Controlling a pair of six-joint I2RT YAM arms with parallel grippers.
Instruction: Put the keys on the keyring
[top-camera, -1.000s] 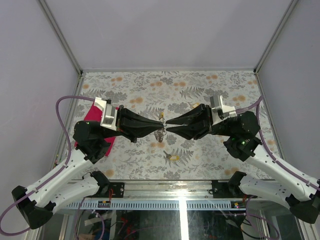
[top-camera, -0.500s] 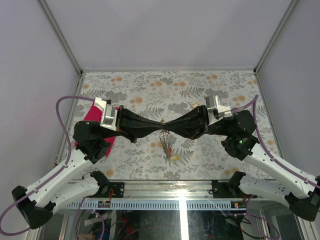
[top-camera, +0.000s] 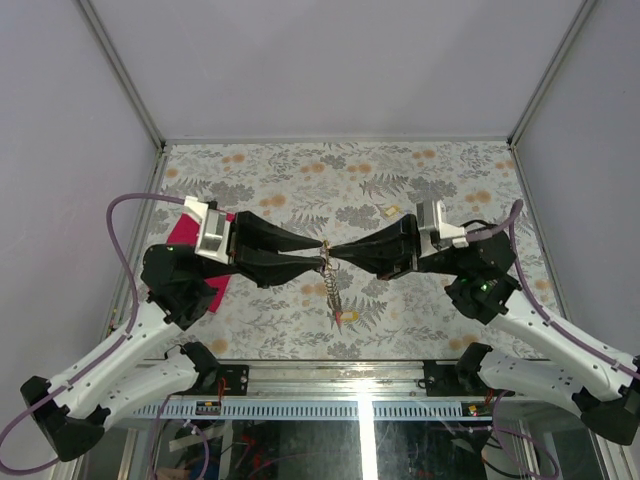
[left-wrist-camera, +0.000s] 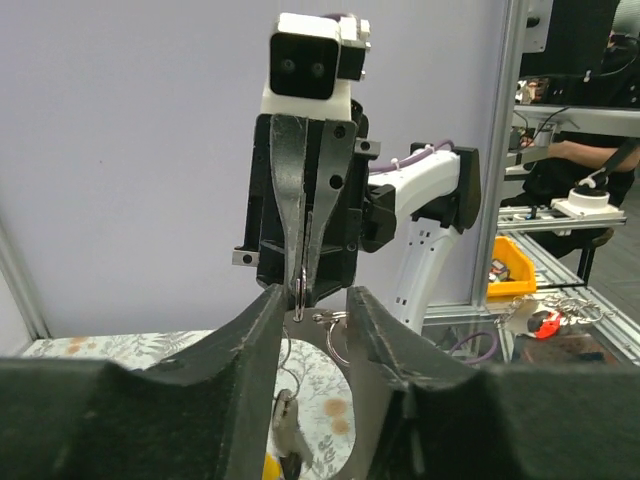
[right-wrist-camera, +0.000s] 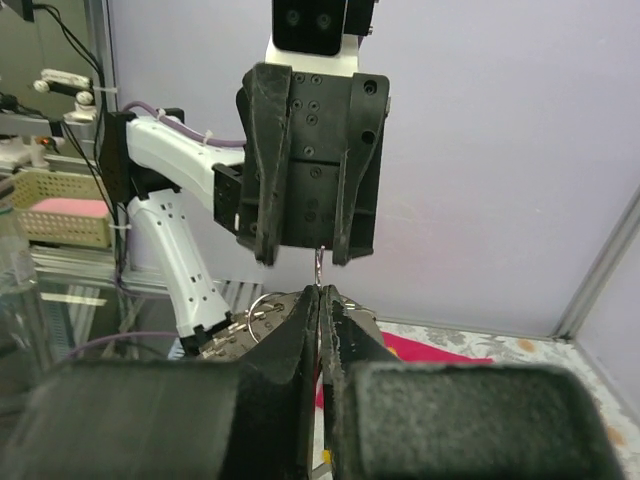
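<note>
The keyring (top-camera: 330, 285) hangs as a thin coiled metal strand between the two grippers above the middle of the table. A small key (top-camera: 341, 316) with a red cap dangles at its lower end. My right gripper (top-camera: 332, 252) is shut on the top loop of the keyring (right-wrist-camera: 318, 262), which sticks up from its tips (right-wrist-camera: 321, 292). My left gripper (top-camera: 320, 256) faces it, open, with one finger on each side of the ring (left-wrist-camera: 299, 290). In the left wrist view a key (left-wrist-camera: 285, 420) hangs between my left fingers (left-wrist-camera: 262, 330). A yellow-capped key (top-camera: 391, 210) lies on the table behind.
A red cloth (top-camera: 218, 288) lies on the flowered table (top-camera: 300, 170) under the left arm and also shows in the right wrist view (right-wrist-camera: 420, 345). Metal frame posts and grey walls close in the table on three sides.
A second ago my left gripper was shut on the ring and my right was open. The right has shut on the ring, the left has opened, and the coil hangs lower.
</note>
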